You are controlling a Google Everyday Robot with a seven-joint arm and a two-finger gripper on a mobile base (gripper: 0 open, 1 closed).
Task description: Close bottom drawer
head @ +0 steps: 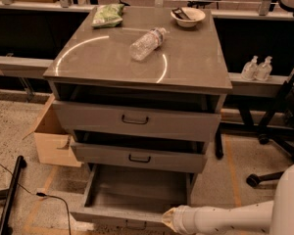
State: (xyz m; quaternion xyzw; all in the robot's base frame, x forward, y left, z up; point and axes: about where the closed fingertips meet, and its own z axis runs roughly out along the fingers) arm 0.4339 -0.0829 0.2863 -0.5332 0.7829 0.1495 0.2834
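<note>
While your gripper [169,219] sits low at the front panel of the bottom drawer [137,192], toward the panel's right end, you cannot tell how wide it stands. That drawer is pulled far out, lowest in the grey table [196,77], plain grey inside. Above it, the middle drawer [137,158] and top drawer [134,119] jut out slightly. On the table lie a plastic bottle [146,44], a bowl [188,16] and a green bag [108,14].
</note>
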